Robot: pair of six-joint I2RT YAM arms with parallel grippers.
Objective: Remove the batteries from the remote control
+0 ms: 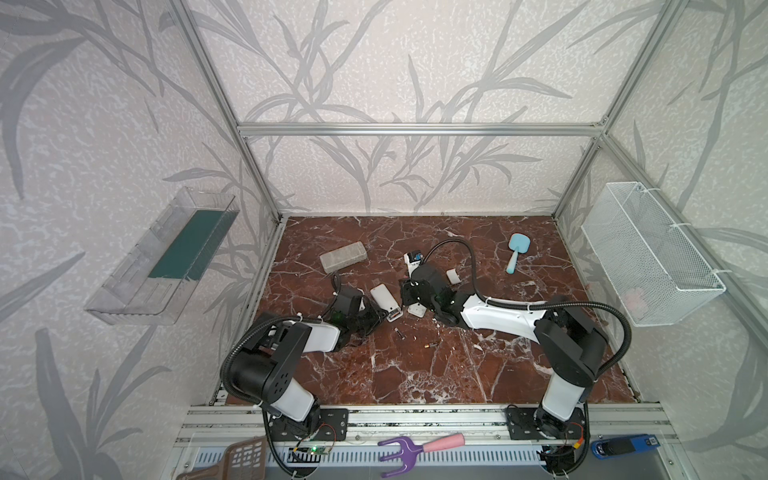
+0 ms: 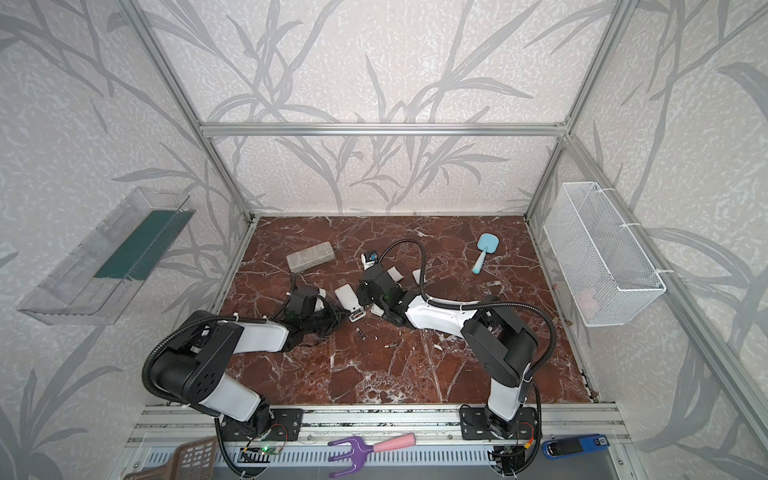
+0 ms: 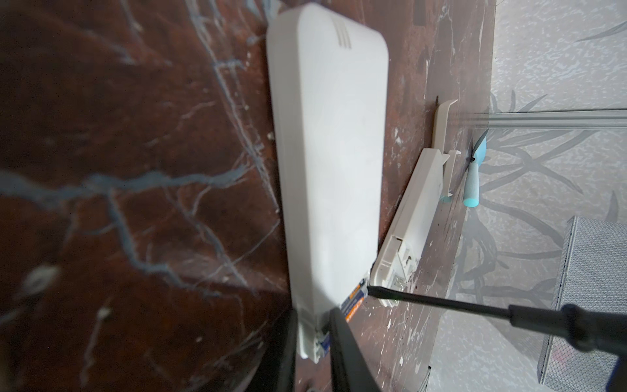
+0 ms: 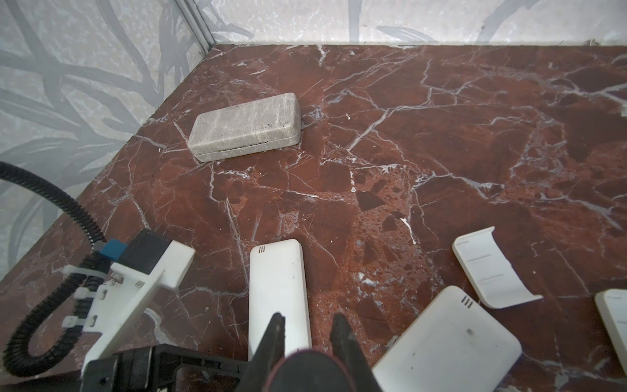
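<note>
A robot test cell: we read it as a lab bench rig.
We see bare aluminium frame bars point(image 1: 415, 129) boxing in pale wallpaper panels with grey leaves point(image 1: 374, 62) around a red-brown marble-look tabletop point(image 1: 415, 374); a black-and-white left robot arm point(image 1: 320, 336) and a matching right robot arm point(image 1: 498, 318) stand bolted to a slotted metal rail point(image 1: 415, 419), near what we take for a small green circuit board point(image 1: 312, 449), though it is tiny.

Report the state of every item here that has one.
remote: cover off, a battery inside
left gripper: shut on remote
right gripper: shut on screwdriver
screwdriver: tip at that battery
loose batteries: lying on table
grey case: closed
</note>
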